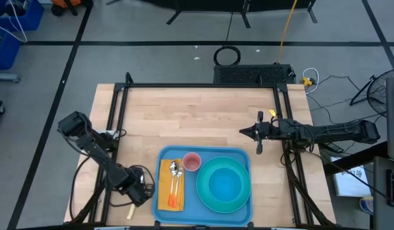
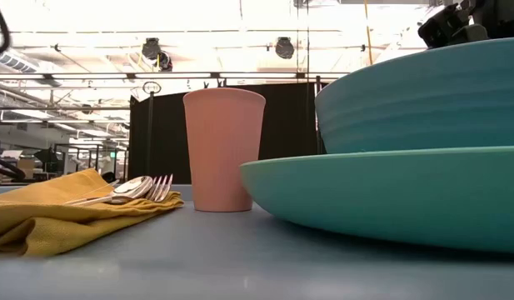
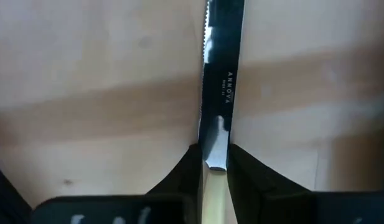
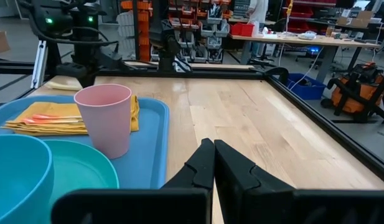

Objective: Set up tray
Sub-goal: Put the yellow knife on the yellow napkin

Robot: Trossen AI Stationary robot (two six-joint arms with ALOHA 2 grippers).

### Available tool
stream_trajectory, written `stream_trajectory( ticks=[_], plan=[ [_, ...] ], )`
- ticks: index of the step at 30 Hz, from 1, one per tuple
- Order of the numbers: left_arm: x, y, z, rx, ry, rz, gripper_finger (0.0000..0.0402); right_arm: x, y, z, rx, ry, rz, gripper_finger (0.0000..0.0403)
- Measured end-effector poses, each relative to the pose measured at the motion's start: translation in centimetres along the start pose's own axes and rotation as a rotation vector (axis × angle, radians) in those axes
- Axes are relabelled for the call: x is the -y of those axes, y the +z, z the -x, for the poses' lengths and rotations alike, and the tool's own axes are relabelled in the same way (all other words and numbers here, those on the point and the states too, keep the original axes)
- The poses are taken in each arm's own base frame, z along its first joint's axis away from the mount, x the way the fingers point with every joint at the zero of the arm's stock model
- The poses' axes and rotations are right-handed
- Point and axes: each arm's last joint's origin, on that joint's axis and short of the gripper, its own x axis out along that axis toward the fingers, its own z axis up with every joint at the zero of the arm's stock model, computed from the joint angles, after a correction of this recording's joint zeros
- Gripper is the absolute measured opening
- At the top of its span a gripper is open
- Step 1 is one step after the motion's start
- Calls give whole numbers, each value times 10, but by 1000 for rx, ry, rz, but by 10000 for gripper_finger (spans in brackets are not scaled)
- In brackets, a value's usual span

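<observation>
Left gripper (image 3: 213,163), at the bench's (image 1: 197,115) near-left corner, is clamped on a knife (image 3: 220,81). Judged best: lift it level, then carry right to the tray (image 1: 159,207), near centre. Right gripper (image 4: 214,163) waits closed at the right.

My overhead camera looks straight down on the whole bench (image 1: 203,115). My low camera sits at the tray's near edge, in front of the pink cup (image 2: 223,150), which my right wrist camera shares.
</observation>
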Motion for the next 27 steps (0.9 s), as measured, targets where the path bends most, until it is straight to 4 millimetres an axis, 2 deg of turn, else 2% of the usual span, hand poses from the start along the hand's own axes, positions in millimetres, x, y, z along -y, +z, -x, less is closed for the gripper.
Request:
stream_trajectory(
  ticks=[5, 10, 12, 15, 19, 27],
  plan=[
    [3, 13, 2, 57, 18, 9, 70, 0, 0, 0, 1, 0, 2, 0],
    [1, 16, 5, 185, -50, 58, 48, 0, 0, 0, 1, 0, 0, 0],
    [-2, 21, 6, 288, -88, 72, 48, 0, 0, 0, 1, 1, 0, 0],
    [-4, 26, 9, 430, -163, 74, 23, 0, 0, 0, 1, 2, 0, 0],
    [0, 26, 19, 430, -190, 84, 3, 0, 0, 0, 1, 3, 0, 0],
    [11, 29, 38, 493, -207, 96, 2, 0, 0, 0, -5, 3, 1, 0]
  ],
)
